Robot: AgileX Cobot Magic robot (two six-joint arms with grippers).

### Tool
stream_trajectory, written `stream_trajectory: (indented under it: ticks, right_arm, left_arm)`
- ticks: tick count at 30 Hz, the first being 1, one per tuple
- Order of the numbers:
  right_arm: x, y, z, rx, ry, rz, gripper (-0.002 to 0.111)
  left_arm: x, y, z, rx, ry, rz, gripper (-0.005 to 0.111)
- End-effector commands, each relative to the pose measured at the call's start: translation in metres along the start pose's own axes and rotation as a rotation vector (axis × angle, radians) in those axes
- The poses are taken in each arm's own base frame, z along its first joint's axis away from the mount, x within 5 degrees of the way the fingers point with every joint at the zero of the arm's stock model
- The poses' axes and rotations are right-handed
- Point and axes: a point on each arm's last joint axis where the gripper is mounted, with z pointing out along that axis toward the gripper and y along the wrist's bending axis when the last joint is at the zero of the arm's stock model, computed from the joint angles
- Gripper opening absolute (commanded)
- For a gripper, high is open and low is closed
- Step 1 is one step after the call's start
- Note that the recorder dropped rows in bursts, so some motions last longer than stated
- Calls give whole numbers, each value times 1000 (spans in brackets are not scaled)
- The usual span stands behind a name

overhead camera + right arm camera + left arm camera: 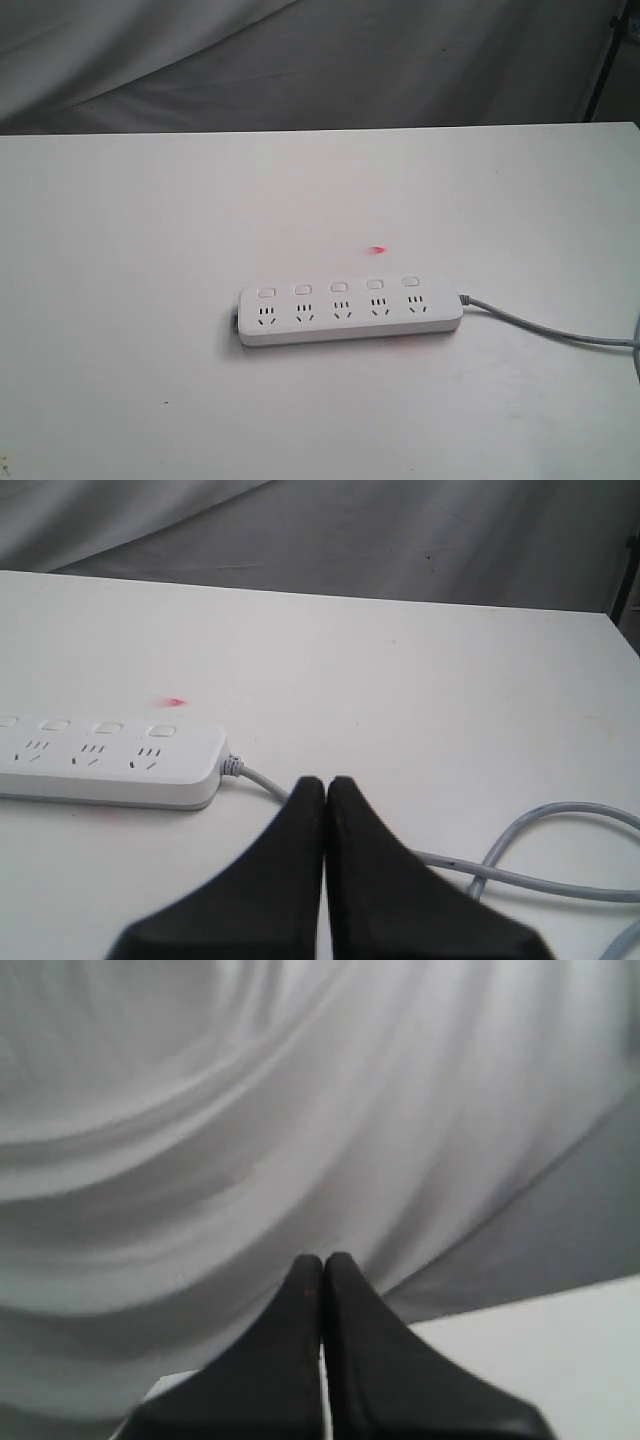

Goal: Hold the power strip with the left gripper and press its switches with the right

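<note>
5 switches (339,287) sit in a row along the far edge of the power strip (350,314), which lies flat near the middle of the white table (120,300), its grey cord (545,331) trailing off to the right. Neither arm shows in the exterior view. The left gripper (322,1260) has its fingers pressed together, holding nothing, and faces the grey backdrop cloth (250,1110), well away from the strip. The right gripper (324,782) is likewise closed and empty, near the cord end. To do this well, the left gripper probably should open, come down on the strip's left end and pin it firmly. Only then should the right fingertip press each switch straight down.
</note>
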Motion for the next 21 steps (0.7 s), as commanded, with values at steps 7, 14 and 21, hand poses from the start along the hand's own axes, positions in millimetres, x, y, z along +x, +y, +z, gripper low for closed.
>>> stream_trajectory:
  ticks: [7,14,21]
  right_arm:
    - [1,0,0,4,-3,-8,0]
    - [1,0,0,4,-3,-8,0]
    - [1,0,0,4,-3,-8,0]
  left_arm:
    - [51,-15,8,-4,60,-212,0]
    - [69,-21,9,13,114,-194,0]
    - [73,-22,8,16,161,-205,0]
